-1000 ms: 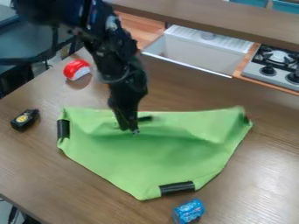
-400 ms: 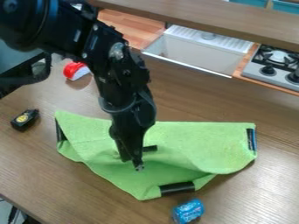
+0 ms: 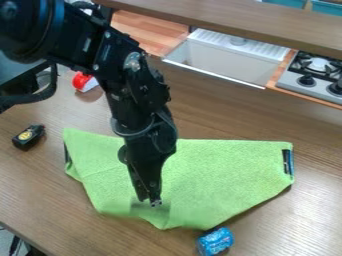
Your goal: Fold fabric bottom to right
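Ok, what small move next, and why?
I'd probably open the claw and lift straight up: its tip is low at the near edge of the green cloth, by a dark patch, and the fabric toward the blue can lies fairly flat.

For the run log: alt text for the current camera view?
Black gripper at the lower edge of a green cloth on a wooden table; blue can below the cloth, sink and stove behind.

Brown wooden tabletop (image 3: 60, 185) before a white sink (image 3: 227, 60) and stove (image 3: 310, 75).
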`<control>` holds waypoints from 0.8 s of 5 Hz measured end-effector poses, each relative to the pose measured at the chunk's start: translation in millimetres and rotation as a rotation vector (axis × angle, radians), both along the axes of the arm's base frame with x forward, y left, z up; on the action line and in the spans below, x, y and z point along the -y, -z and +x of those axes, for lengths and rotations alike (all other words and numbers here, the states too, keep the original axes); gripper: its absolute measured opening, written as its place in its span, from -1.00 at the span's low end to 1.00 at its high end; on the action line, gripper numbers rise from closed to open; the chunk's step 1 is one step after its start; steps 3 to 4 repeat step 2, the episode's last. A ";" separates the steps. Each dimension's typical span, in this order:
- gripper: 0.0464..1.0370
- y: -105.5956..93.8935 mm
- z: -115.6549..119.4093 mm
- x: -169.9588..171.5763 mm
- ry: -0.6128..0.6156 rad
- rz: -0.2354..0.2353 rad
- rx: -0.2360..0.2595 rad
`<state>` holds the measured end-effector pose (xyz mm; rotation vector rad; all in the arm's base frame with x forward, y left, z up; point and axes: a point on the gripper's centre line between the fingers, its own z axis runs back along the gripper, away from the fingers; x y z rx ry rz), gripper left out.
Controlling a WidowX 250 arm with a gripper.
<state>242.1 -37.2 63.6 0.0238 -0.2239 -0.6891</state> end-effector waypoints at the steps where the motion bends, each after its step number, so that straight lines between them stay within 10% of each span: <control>1: 0.46 -2.5 -3.7 -5.3 0.021 -0.018 -0.046; 2: 0.90 -21.4 -6.3 -17.3 0.038 0.035 -0.001; 4: 0.90 -21.4 -6.3 -17.3 0.038 0.035 -0.001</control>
